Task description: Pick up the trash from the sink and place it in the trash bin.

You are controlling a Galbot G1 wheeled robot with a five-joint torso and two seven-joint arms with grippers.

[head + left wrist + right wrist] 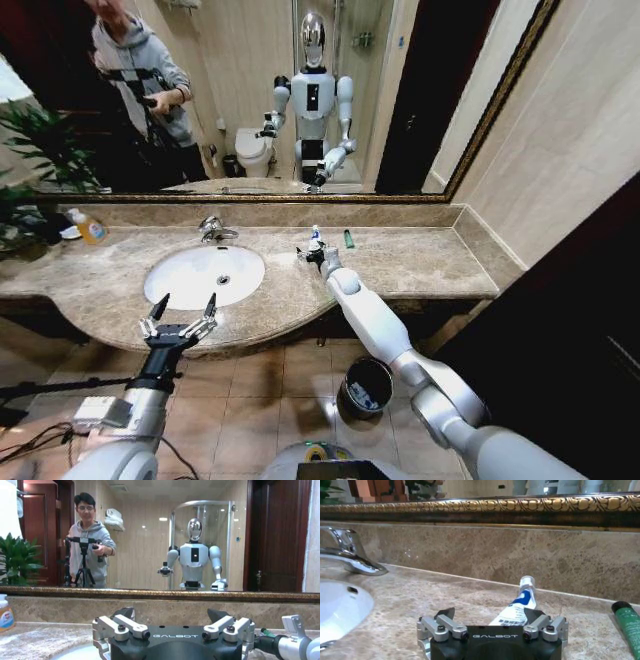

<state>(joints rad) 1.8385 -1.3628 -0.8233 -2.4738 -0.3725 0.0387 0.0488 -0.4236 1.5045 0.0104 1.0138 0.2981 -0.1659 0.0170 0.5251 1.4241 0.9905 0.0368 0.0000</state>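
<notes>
Head view of a marble bench with the sink (205,275) at about 9 o'clock from picture centre and the trash bin (364,387) on the floor at 5 o'clock, below the bench edge. The right gripper (313,254) reaches over the bench just beside the sink's far-right rim; in the right wrist view its fingers (534,617) stand spread around the lower end of a white tube with blue marks (516,606), which leans cap-up between them, not visibly squeezed. A green tube (348,238) lies at 1 o'clock from that gripper, near the backsplash. The left gripper (179,319) hovers at the sink's near rim, at 7 o'clock from the basin, fingers wide apart and holding nothing. Both visible items lie on the bench beside the basin, not inside it. Judged step: taking hold of the white tube. A sound grasp would centre the tube between the fingers, close across its flat body below the cap, and lift straight up before swinging toward the bin, since the tube may slip or pivot.
</notes>
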